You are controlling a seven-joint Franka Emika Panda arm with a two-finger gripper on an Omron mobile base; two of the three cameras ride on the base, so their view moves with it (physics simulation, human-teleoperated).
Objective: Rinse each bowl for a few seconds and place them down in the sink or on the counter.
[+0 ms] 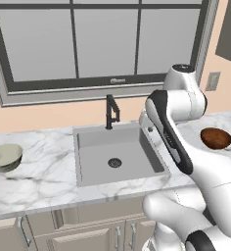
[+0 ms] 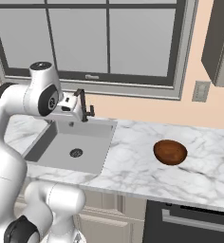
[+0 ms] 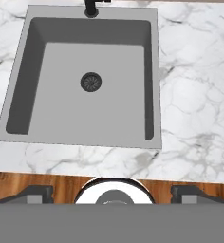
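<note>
The grey sink (image 3: 61,109) lies straight below my gripper (image 3: 112,195). Its fingertips (image 3: 35,193) stand wide apart, open, with nothing between them. In the right base view the hand (image 2: 70,108) hovers high over the sink (image 2: 61,142), close to the black faucet (image 2: 83,107). The pale greenish bowl (image 1: 7,157) sits upright on the counter (image 1: 44,171) far left of the sink (image 1: 95,162). The dark reddish-brown bowl (image 1: 216,138) rests on the counter to the right, also seen in the right base view (image 2: 170,152). Both bowls are well away from the gripper.
A big window runs behind the faucet (image 1: 111,112). Beige cabinet doors (image 1: 88,233) hang under the counter, and a dark appliance front (image 2: 190,220) sits at lower right. A wall outlet (image 2: 200,91) is above the right counter. My own arm (image 1: 173,142) crosses the sink's right edge.
</note>
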